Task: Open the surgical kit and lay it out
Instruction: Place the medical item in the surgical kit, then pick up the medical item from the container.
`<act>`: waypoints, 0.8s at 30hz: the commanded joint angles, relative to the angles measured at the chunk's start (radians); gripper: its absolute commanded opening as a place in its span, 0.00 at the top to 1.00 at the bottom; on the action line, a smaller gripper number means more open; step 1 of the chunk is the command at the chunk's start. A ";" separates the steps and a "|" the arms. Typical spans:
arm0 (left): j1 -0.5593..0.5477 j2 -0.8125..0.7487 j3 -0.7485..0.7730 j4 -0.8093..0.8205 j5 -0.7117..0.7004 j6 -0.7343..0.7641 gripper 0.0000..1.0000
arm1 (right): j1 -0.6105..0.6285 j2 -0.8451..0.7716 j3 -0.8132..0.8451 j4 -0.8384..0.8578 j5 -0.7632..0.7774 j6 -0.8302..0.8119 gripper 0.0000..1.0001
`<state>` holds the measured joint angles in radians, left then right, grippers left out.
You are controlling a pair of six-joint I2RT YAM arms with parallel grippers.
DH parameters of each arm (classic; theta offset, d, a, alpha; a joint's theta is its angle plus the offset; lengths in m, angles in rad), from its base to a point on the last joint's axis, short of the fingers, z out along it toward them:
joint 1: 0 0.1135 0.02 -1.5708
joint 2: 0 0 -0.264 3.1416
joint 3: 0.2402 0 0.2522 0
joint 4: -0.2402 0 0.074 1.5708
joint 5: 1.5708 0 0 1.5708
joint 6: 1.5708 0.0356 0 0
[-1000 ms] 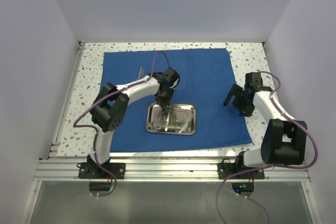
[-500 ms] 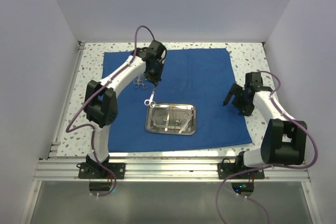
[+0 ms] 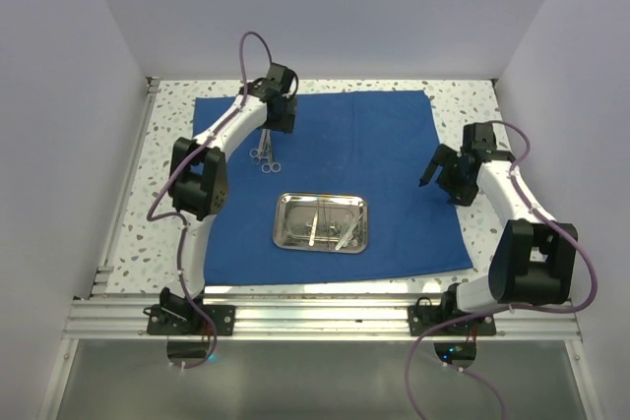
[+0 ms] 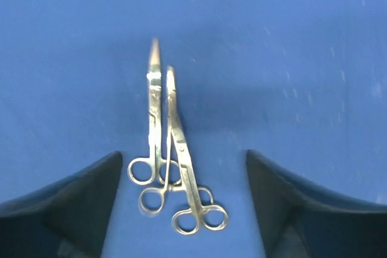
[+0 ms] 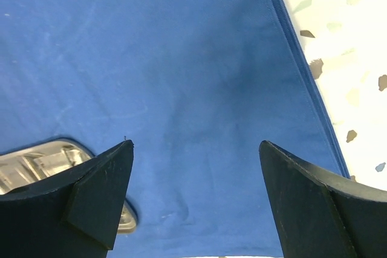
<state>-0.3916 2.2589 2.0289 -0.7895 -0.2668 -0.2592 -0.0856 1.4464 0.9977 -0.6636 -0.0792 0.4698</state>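
The royal-blue cloth (image 3: 374, 145) lies spread flat on the table. The steel tray (image 3: 285, 233) sits on its near middle and holds a few thin steel instruments (image 3: 330, 228). Three ring-handled scissors or forceps (image 3: 266, 151) lie on the cloth's far left. In the left wrist view these instruments (image 4: 158, 119) overlap, tips pointing away. My left gripper (image 4: 184, 152) hovers over them, open and holding nothing, also seen from above (image 3: 277, 127). My right gripper (image 5: 196, 143) hangs open and empty over the cloth's right side (image 3: 440, 189).
Speckled white tabletop (image 3: 172, 115) borders the cloth on the left, far and right sides, and shows in the right wrist view (image 5: 351, 58). White walls enclose the table. The tray's corner (image 5: 36, 161) lies left of my right gripper.
My left arm carried an instrument from the tray to the cloth's far left and let it go beside the other two; its jaws opened. My right gripper shifted slightly.
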 commanded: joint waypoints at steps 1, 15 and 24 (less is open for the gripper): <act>0.030 -0.045 -0.030 0.182 -0.095 0.006 0.08 | 0.006 -0.014 0.056 -0.034 -0.053 0.009 0.12; 0.019 -0.608 -0.634 0.226 0.078 -0.095 0.00 | 0.587 -0.109 0.124 0.038 0.085 0.141 0.14; -0.015 -0.924 -0.979 0.176 0.219 -0.161 0.00 | 0.886 0.176 0.378 -0.203 0.245 0.219 0.41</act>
<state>-0.3927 1.4178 1.1133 -0.6140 -0.1150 -0.3706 0.7361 1.5234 1.2915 -0.7593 0.0818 0.6411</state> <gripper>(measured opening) 0.994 0.627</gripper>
